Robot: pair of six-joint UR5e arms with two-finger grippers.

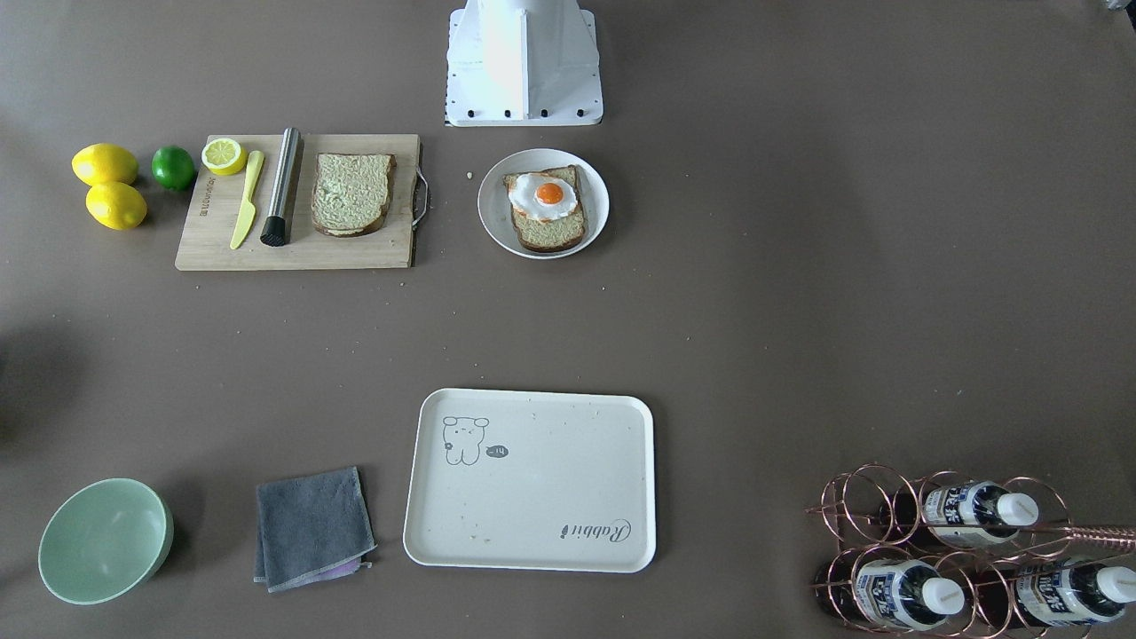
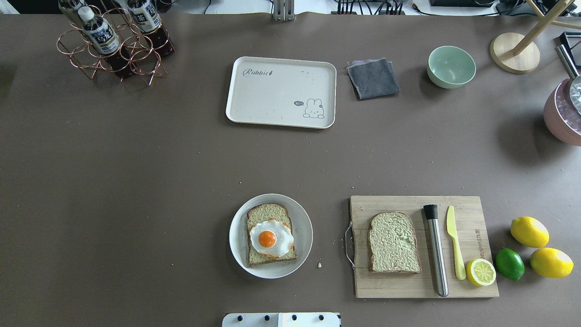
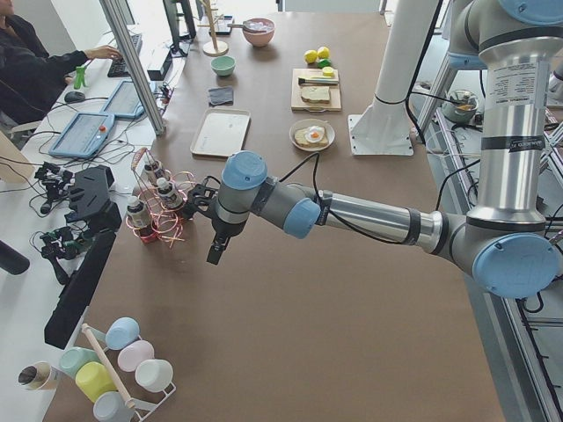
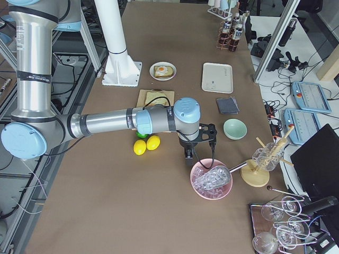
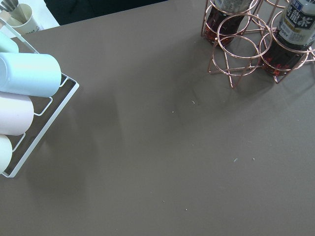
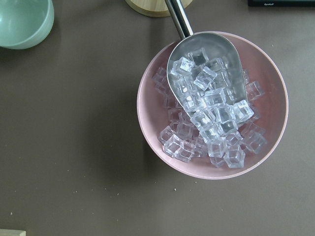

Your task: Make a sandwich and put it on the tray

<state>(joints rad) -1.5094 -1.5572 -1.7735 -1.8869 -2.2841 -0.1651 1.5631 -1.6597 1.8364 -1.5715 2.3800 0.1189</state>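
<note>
One bread slice topped with a fried egg [image 2: 268,237] [image 1: 548,197] lies on a round plate [image 2: 236,247] near the robot's base. The second bread slice [image 2: 393,243] [image 1: 352,193] lies flat on the wooden cutting board [image 2: 386,288]. The cream tray [image 2: 272,95] [image 1: 550,461] sits bare at the far side of the table. My left gripper [image 3: 214,253] hangs over bare table beside the bottle rack. My right gripper [image 4: 189,160] hangs above a pink bowl of ice. Both show only in the side views, so I cannot tell whether they are open or shut.
On the board lie a steel rod [image 2: 435,250], a yellow knife [image 2: 454,243] and a lemon half [image 2: 481,271]; lemons and a lime [image 2: 509,263] beside it. A grey cloth [image 2: 373,78], green bowl [image 2: 451,66], copper bottle rack [image 2: 113,41], ice bowl [image 6: 211,105], mug rack [image 5: 24,98]. A person sits beyond the table [image 3: 26,61].
</note>
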